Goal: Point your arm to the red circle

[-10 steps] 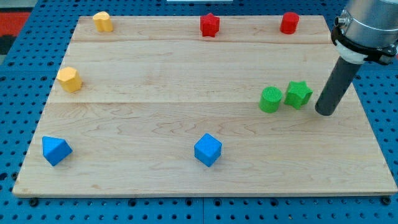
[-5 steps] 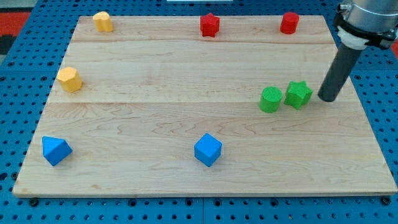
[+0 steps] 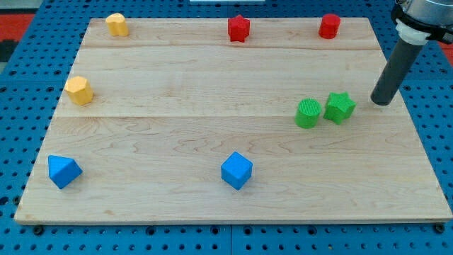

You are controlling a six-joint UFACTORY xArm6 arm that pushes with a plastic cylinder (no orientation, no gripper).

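The red circle point(image 3: 328, 26) stands at the top right of the wooden board point(image 3: 212, 127), near the view's top edge. My tip point(image 3: 381, 101) rests on the board near its right edge, well below and to the right of the red circle. It is just right of the green star point(image 3: 340, 107), apart from it. The dark rod rises from the tip to the view's top right corner.
A green circle point(image 3: 308, 113) stands just left of the green star. A red star point(image 3: 239, 28) is at top centre. Yellow blocks sit at top left point(image 3: 117, 24) and left point(image 3: 79, 91). Blue blocks sit at bottom left point(image 3: 64, 171) and bottom centre point(image 3: 236, 171).
My tip has moved up and slightly to the right, away from the green star and closer to the board's right edge. No block has moved.
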